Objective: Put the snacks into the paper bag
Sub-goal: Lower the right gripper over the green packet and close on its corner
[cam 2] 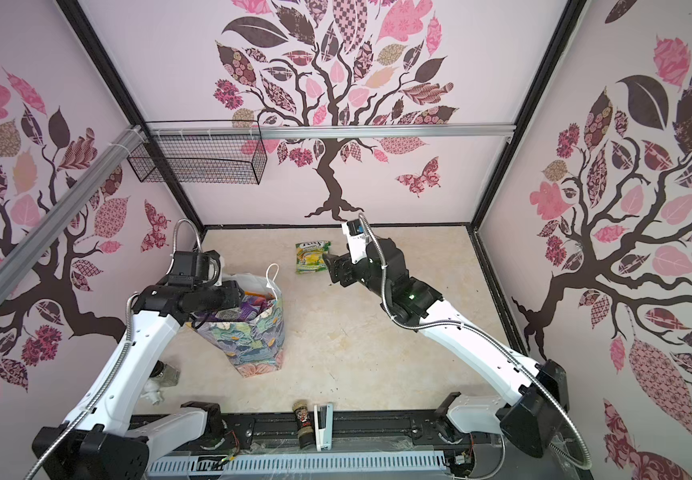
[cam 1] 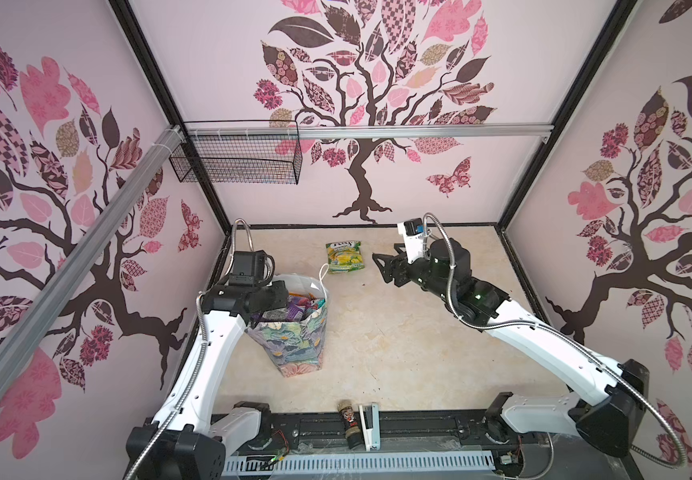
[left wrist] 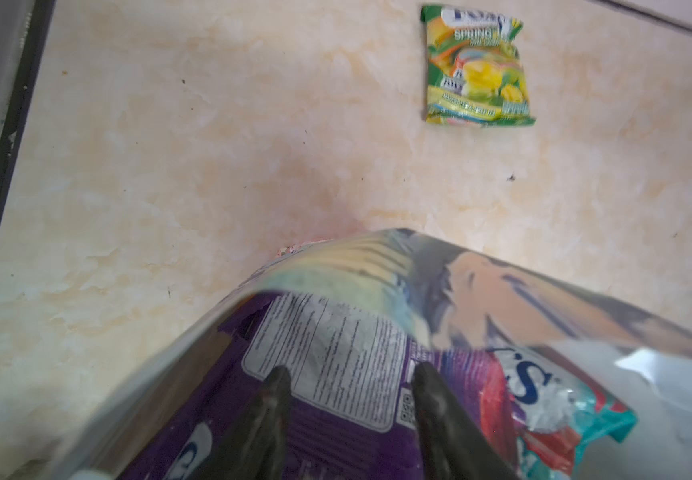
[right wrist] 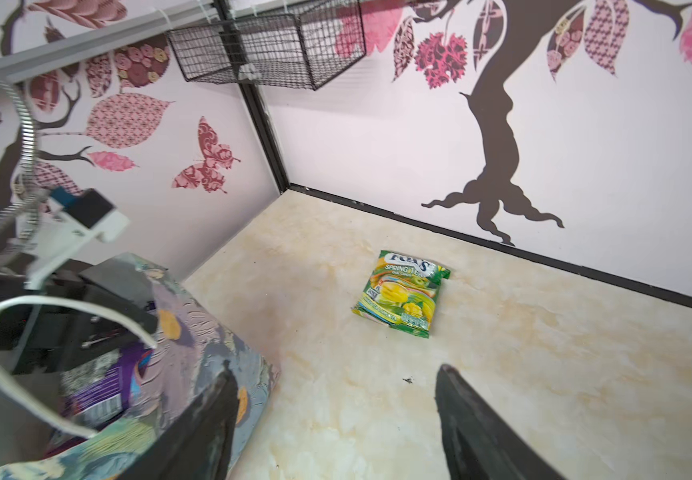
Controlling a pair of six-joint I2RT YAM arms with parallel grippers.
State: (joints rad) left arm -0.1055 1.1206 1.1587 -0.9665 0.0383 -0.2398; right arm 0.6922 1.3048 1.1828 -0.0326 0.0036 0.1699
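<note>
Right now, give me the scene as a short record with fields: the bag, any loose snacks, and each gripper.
paper bag: standing, mouth open, packets inside
loose snack: green-yellow packet, flat on the table, outside the bag
left gripper: open, above the purple packet in the bag
right gripper: open, empty, pointing toward the green-yellow packet, not touching it

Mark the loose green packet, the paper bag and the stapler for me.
green packet [cam 1: 345, 258], in a top view, middle of its printed face.
paper bag [cam 1: 294, 345], in a top view, printed front wall.
stapler [cam 1: 370, 428], in a top view, middle of its white body.
</note>
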